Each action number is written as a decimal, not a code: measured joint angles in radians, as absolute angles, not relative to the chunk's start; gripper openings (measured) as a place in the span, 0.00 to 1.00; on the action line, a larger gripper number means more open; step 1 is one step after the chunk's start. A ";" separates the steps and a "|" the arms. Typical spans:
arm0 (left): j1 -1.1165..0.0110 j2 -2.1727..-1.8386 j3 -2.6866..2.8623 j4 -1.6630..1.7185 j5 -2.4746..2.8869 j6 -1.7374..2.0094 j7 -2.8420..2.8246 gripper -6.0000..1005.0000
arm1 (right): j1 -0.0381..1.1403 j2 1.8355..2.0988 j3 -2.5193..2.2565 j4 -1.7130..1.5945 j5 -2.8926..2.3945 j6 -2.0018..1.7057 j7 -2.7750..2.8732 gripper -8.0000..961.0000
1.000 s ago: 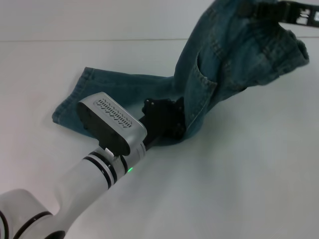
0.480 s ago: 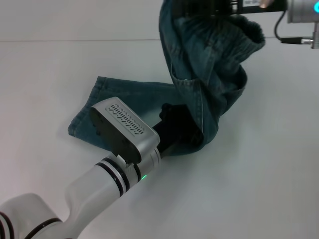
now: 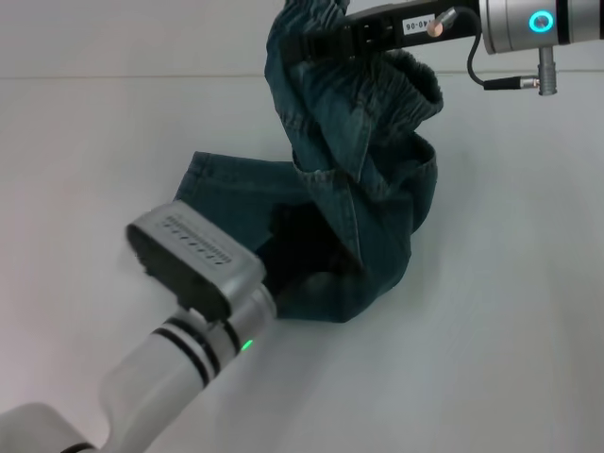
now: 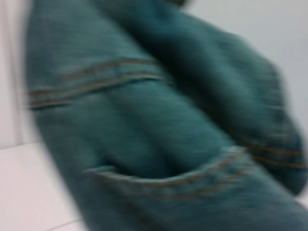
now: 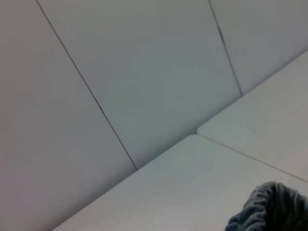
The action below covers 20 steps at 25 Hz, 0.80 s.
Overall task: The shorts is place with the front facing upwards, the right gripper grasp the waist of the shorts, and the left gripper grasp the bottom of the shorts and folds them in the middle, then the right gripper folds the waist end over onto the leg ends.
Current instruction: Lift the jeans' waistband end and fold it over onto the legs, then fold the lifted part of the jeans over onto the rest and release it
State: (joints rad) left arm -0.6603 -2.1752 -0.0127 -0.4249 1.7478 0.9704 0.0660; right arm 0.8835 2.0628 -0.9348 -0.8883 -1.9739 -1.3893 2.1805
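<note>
A bare robot test booth or lab, not a home: the work lies on a plain white table [image 3: 510, 311] with nothing else set on it, and behind it stands a wall [image 5: 144, 72] of flat pale panels joined by thin dark seams. The table's edge meets that wall in a clean line. A cabled arm [image 3: 524, 24] with a glowing blue ring reaches in over the surface

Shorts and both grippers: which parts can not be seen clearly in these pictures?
- Left gripper: head view, fingers buried in the shorts.
- Right gripper: head view, fingertips hidden in the waist.
- Leg ends: partly covered by the left arm.
- Left wrist view: blurred denim only.
</note>
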 joint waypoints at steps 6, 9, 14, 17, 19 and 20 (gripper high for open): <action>-0.572 -2.174 -0.086 -0.388 1.748 1.026 0.066 0.01 | 0.866 2.062 -0.932 -0.884 -1.970 -1.389 2.179 0.13; -0.544 -2.173 -0.104 -0.373 1.746 1.034 0.066 0.01 | 0.862 2.061 -0.930 -0.884 -1.970 -1.389 2.178 0.13; -0.431 -2.174 -0.244 -0.359 1.735 1.121 0.138 0.01 | 0.866 2.066 -0.937 -0.878 -1.973 -1.379 2.169 0.13; -0.356 -2.174 -0.341 -0.362 1.735 1.214 0.175 0.01 | 0.881 2.077 -0.951 -0.845 -1.973 -1.356 2.142 0.13; -0.324 -2.173 -0.369 -0.362 1.735 1.263 0.175 0.01 | 0.899 2.082 -0.974 -0.806 -1.973 -1.318 2.125 0.14; -0.316 -2.172 -0.374 -0.363 1.736 1.278 0.175 0.01 | 0.912 2.083 -0.994 -0.782 -1.974 -1.292 2.120 0.15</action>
